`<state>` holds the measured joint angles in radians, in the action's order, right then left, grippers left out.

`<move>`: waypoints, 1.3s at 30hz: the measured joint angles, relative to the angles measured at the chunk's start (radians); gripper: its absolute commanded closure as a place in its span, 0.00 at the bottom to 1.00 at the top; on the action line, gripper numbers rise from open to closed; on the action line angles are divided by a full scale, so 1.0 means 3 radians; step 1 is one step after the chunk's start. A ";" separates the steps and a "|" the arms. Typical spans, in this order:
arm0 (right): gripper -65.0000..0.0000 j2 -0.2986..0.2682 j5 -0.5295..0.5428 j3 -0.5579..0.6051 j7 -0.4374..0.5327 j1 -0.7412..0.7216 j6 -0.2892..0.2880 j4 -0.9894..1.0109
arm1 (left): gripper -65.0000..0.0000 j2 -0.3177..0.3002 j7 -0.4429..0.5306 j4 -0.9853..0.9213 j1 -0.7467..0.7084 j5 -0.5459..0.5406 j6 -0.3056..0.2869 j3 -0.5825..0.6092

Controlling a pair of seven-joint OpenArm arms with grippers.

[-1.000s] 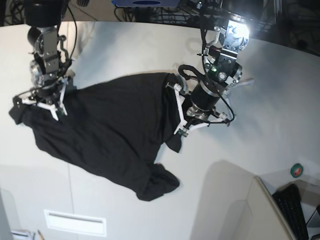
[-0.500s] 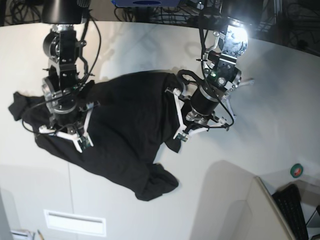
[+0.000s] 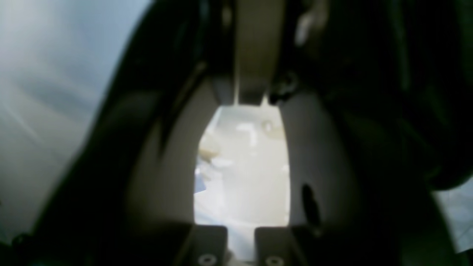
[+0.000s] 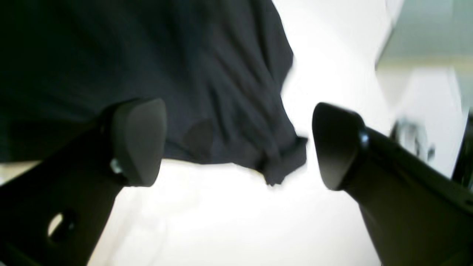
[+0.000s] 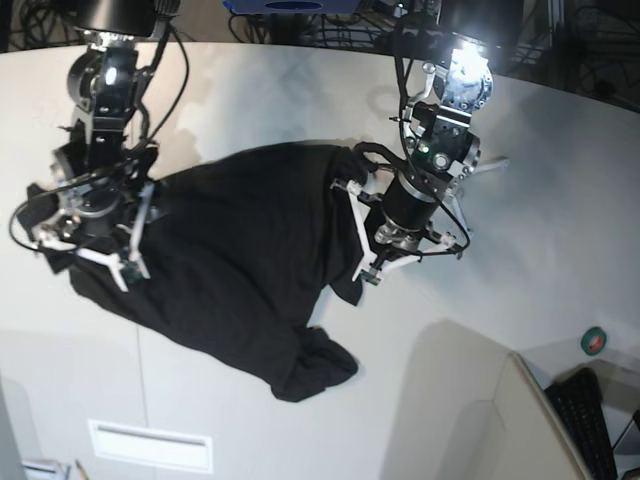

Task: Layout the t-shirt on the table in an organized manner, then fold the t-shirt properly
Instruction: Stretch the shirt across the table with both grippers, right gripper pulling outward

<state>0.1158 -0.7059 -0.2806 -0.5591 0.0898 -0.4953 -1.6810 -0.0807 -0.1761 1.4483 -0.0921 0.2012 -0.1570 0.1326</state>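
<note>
The black t-shirt (image 5: 230, 260) lies crumpled on the off-white table (image 5: 560, 200), bunched into a lump at its near end. My right gripper (image 5: 85, 262) hovers over the shirt's left part. In the right wrist view this gripper (image 4: 236, 144) is open, its dark fingertips (image 4: 138, 140) wide apart with nothing between them. Below lie a wrinkled corner of the t-shirt (image 4: 229, 92) and bright table (image 4: 221, 221). My left gripper (image 5: 340, 225) sits at the shirt's right edge. In the blurred left wrist view, the gripper (image 3: 236, 92) is shut, with black cloth (image 3: 388, 92) draped around it.
A small green and red round thing (image 5: 593, 340) and a black keyboard (image 5: 585, 420) sit at the lower right, beyond a raised pale panel (image 5: 470, 400). A white rectangular plate (image 5: 150, 445) lies near the front edge. Cables run along the table's far edge.
My right gripper has opened and let go of the t-shirt, and its arm has risen. The left arm and the shirt's right side have hardly moved.
</note>
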 measured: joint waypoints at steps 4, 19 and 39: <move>0.10 -0.0006 0.0394 -0.0379 -0.0328 -0.0141 -0.0085 -0.0020 | 1.00 0.0011 0.0001 0.0000 -0.0006 -0.0006 0.0000 -0.0011; 0.18 0.0000 0.0999 -0.1465 -0.1389 -0.0759 -0.0072 0.0247 | 1.00 0.0270 -0.0009 -0.0001 -0.0036 -0.0022 0.0001 -0.0505; 0.18 -0.0027 0.1109 -0.2323 -0.1094 -0.1152 -0.0086 0.1205 | 1.00 0.0262 -0.0010 -0.0001 -0.0039 -0.0008 0.0003 -0.0526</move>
<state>0.1078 -0.3733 -0.9775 -0.8871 -0.2558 -0.5213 -1.3193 -0.0021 -0.1791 1.4479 -0.1040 0.1989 -0.1562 -0.0254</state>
